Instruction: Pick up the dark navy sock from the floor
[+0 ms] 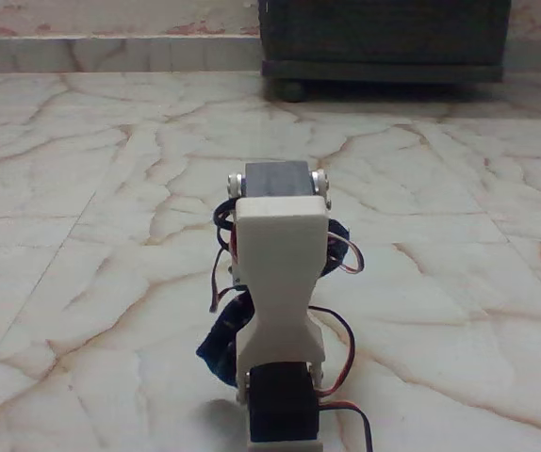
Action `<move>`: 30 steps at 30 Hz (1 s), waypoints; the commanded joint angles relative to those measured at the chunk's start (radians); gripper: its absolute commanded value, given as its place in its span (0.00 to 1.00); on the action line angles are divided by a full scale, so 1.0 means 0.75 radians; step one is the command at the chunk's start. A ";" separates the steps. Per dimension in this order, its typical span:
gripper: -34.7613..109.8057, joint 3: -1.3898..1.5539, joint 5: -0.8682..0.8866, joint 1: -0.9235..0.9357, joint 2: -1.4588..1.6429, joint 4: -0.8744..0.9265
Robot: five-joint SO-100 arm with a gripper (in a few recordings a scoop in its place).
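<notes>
Dark navy sock (221, 341) fabric is seen in the fixed view as a crumpled, nearly black bunch just left of the arm's white link (280, 273), low against it and partly hidden behind it. A second small patch of the same dark fabric is glimpsed just right of the link, near its upper half. Whether the sock is lifted or resting on the floor (82, 282) cannot be told, since its underside is blocked by the link. The glossy cream marble tiles with reddish-brown veins are spread on every side of the link. Black servo blocks (277, 179) are mounted above and below the link, and red and black wires (341, 330) are looped beside it. A dark wooden cabinet (384, 38) is set far behind the link. The gripper is behind the link, and its fingers are fully closed.
</notes>
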 commanded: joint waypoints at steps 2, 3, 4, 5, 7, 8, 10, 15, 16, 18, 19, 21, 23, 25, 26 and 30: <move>0.24 0.096 -0.137 0.020 0.176 -0.151; 0.24 0.149 -0.176 0.027 0.247 -0.172; 0.24 0.196 -0.219 0.031 0.319 -0.176; 0.24 0.266 -0.264 0.033 0.427 -0.209; 0.24 0.378 -0.317 0.029 0.642 -0.207; 0.24 0.427 -0.348 0.029 0.722 -0.209; 0.24 0.505 -0.399 0.045 0.744 -0.333; 0.24 0.708 -0.581 0.104 0.812 -0.624; 0.24 0.708 -0.587 0.106 0.810 -0.661; 0.24 0.708 -0.622 0.129 0.810 -0.716; 0.24 0.708 -0.638 0.139 0.810 -0.724; 0.24 0.708 -0.648 0.166 0.810 -0.751; 0.24 0.708 -0.661 0.170 0.810 -0.785; 0.24 0.708 -0.687 0.176 0.808 -0.785; 0.24 0.708 -0.732 0.178 0.808 -0.792; 0.24 0.708 -0.916 0.174 0.808 -0.847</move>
